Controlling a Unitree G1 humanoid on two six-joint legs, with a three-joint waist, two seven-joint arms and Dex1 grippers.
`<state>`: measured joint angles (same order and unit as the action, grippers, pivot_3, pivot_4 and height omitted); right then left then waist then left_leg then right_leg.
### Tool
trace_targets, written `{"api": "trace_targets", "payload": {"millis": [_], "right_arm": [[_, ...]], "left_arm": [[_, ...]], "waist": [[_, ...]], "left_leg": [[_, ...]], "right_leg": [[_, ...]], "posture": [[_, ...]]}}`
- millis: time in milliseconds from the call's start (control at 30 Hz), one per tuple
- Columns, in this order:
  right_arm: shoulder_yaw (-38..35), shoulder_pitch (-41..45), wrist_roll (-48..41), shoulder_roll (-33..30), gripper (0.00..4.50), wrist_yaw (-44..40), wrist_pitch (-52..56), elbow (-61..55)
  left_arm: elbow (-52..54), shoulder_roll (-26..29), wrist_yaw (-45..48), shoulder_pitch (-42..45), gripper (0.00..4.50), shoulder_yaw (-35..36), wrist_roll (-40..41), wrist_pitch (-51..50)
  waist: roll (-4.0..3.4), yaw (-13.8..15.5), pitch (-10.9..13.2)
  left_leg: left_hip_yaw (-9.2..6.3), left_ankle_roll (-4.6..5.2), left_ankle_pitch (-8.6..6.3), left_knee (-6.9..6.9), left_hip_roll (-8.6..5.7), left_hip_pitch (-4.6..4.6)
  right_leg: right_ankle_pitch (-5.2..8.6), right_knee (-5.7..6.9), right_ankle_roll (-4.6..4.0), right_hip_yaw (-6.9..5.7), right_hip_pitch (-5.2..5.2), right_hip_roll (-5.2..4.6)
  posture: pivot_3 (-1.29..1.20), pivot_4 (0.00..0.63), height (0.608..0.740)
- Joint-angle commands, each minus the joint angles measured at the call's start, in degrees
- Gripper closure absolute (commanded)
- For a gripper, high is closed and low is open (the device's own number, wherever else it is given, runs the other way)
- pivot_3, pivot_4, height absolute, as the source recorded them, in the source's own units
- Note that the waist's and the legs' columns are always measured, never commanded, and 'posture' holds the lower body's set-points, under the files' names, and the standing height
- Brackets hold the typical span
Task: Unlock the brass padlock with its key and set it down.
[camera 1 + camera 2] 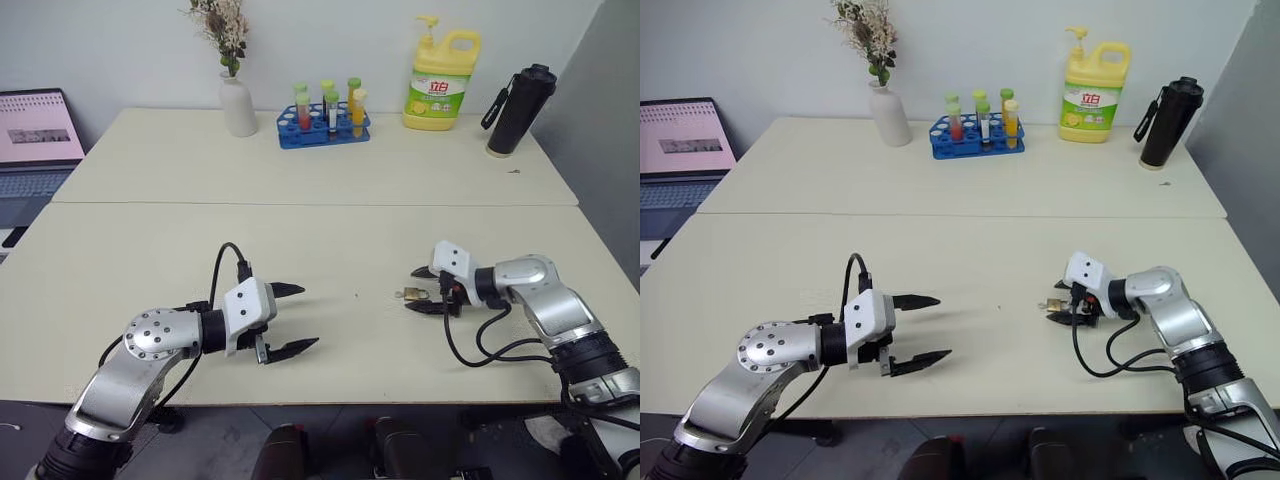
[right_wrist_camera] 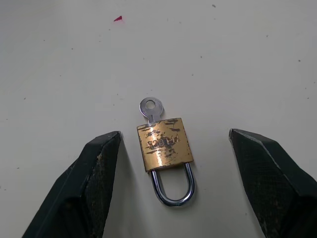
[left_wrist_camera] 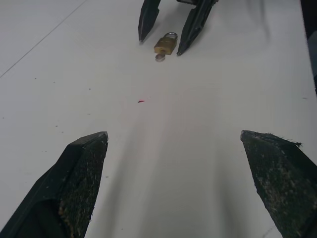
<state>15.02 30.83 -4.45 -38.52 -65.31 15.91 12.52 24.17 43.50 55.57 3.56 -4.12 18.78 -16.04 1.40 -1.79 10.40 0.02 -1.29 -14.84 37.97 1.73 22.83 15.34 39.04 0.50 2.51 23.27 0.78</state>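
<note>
the small golden-yellow brass padlock [image 2: 165,144], its thin silvery key [image 2: 150,108] in the keyhole, lies flat on the pale counter [image 1: 330,240] between the open right end effector [image 2: 173,148] fingers, untouched. the left end effector [image 1: 285,320], well apart, gapes empty. step: pickup; next, close squarely on the body.

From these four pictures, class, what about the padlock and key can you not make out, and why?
- Key: its blade is hidden inside the brass padlock; the bow alone sticks out.
- Whether the shackle is unlocked: its legs end inside the body in the right wrist view.
- Left eye view: the padlock between the right pincer fingers is too small for detail.
- Left pincer: its fingers are cut off by the left wrist view's edge.
</note>
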Motion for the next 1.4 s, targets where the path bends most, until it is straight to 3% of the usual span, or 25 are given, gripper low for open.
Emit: {"api": "trace_targets", "payload": {"millis": [33,133,233,433,833,1000,1200,1400], "right_arm": [[0.17,1.08,0.71,0.13,0.82,-0.98,-1.97,0.70],[0.12,0.68,0.61,-0.03,0.82,-2.22,-2.17,1.37],[0.30,0.17,1.13,-0.27,1.43,-2.60,-2.67,1.81],[0.62,-0.18,2.39,-0.40,3.57,-2.50,-3.62,2.45],[-3.38,-0.89,2.56,1.90,3.58,6.13,-8.77,-1.78],[-7.01,-6.64,1.46,2.86,3.58,11.74,-7.60,-15.46],[-4.52,-10.11,15.58,0.71,3.58,21.50,-19.36,-24.33],[-3.63,-9.17,31.84,-2.31,3.58,34.75,-35.79,-24.42]], "left_arm": [[2.00,0.52,0.30,-0.05,0.00,1.64,1.15,0.04],[2.52,0.72,1.16,0.00,0.00,1.49,2.27,-0.63],[2.03,0.68,1.37,0.54,0.00,1.40,2.23,-0.50],[1.67,0.56,1.62,0.84,0.00,1.29,1.82,-0.14],[0.22,-2.61,-2.60,1.06,0.00,2.65,2.85,-2.28],[-2.69,-5.76,-4.64,5.64,0.00,3.83,5.74,-5.85],[-8.36,-6.89,-1.40,15.46,0.00,2.65,9.48,-10.53],[-14.20,-8.88,0.72,22.82,0.00,1.56,10.09,-12.36]], "waist": [[0.00,0.00,0.00],[0.00,-0.01,0.00],[0.00,0.01,0.00],[0.00,0.01,0.00],[0.00,0.03,0.00],[0.00,0.28,0.00],[0.00,0.24,0.00],[0.01,0.21,0.00]], "left_leg": [[-0.01,0.00,0.00,0.00,0.01,0.00],[-0.02,0.00,0.00,0.00,0.02,-0.02],[-0.02,0.00,0.00,0.00,0.02,-0.02],[0.00,0.00,0.00,0.02,0.02,-0.03],[-0.01,0.00,0.00,0.05,0.02,-0.02],[-0.10,0.00,0.00,0.03,0.03,0.03],[-0.05,-0.01,0.01,0.07,-0.06,0.02],[0.05,-0.02,0.01,0.07,-0.08,0.03]], "right_leg": [[0.00,0.00,0.00,0.00,0.00,0.00],[0.01,0.02,0.01,-0.01,0.00,0.00],[0.00,0.02,0.01,-0.01,0.00,0.00],[0.00,0.02,0.03,-0.01,-0.01,0.00],[-0.03,0.03,0.07,0.00,-0.03,0.00],[-0.03,0.03,0.06,-0.04,-0.02,0.00],[0.04,0.03,0.27,-0.05,-0.02,0.04],[0.04,0.03,0.28,-0.03,0.01,0.08]], "posture": [[0.00,0.150,0.740],[0.00,0.150,0.740],[0.00,0.150,0.740],[0.00,0.150,0.740],[0.00,0.150,0.740],[0.00,0.150,0.740],[0.00,0.150,0.740],[0.00,0.150,0.740]]}}
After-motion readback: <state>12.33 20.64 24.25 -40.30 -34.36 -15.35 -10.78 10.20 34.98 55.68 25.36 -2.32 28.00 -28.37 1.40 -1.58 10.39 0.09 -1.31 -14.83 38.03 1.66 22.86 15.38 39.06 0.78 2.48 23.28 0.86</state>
